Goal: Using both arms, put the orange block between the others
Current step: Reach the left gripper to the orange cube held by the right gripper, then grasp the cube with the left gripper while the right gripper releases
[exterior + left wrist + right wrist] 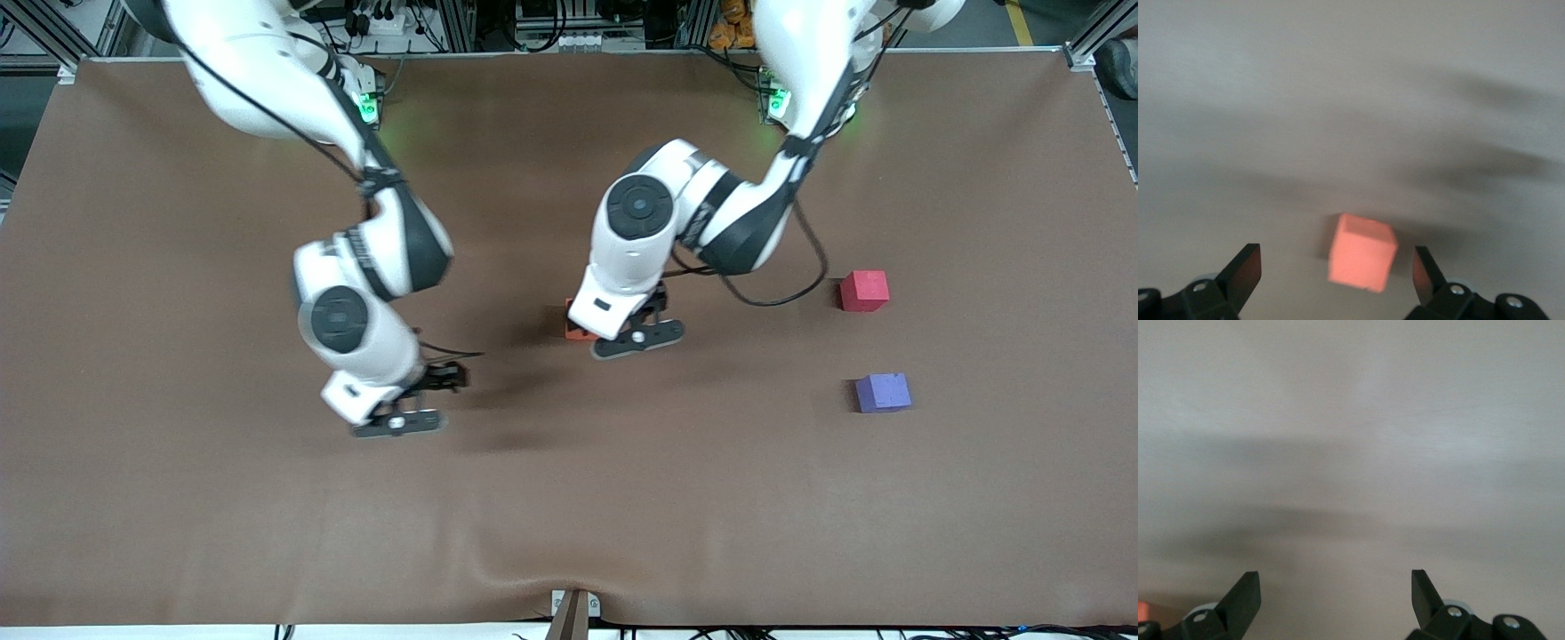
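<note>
The orange block (576,329) sits mid-table, mostly hidden under the left arm's hand in the front view. In the left wrist view the orange block (1361,253) lies on the cloth between the two spread fingers, touching neither. My left gripper (633,331) (1337,270) hangs open high over it. The pinkish-red cube (864,291) and the purple-blue cube (883,392) stand apart toward the left arm's end, the purple one nearer the front camera. My right gripper (402,407) (1336,593) is open over bare cloth toward the right arm's end, with nothing between its fingers.
A brown cloth (569,533) covers the whole table. A gap of bare cloth separates the red and purple cubes. The left arm's black cable (800,284) loops close to the red cube.
</note>
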Action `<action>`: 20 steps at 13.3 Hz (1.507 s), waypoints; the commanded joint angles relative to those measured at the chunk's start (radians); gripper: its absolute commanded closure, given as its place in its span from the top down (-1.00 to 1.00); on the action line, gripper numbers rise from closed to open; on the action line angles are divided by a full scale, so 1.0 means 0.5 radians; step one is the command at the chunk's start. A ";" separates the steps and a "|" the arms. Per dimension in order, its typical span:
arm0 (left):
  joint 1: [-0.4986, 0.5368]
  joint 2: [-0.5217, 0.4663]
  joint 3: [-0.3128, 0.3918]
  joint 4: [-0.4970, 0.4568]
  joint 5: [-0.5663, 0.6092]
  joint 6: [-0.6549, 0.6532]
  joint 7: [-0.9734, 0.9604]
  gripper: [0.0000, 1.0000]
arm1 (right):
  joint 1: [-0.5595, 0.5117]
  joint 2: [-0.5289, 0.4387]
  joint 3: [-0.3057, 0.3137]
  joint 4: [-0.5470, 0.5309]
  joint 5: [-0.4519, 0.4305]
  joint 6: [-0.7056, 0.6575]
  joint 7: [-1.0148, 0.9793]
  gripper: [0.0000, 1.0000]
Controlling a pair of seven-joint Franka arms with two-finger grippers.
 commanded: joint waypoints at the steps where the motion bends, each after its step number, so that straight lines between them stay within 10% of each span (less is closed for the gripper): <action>1: -0.040 0.156 0.012 0.101 -0.027 0.077 -0.048 1.00 | -0.174 -0.375 0.040 -0.403 0.011 0.010 -0.273 1.00; 11: -0.136 0.383 0.015 0.126 -0.024 0.157 0.145 1.00 | -0.763 -0.977 0.004 -0.416 0.005 -0.701 -0.792 1.00; 20: -0.139 0.426 0.012 0.114 -0.043 0.142 0.323 0.70 | -0.810 -1.203 0.034 -0.204 0.002 -1.181 -0.525 1.00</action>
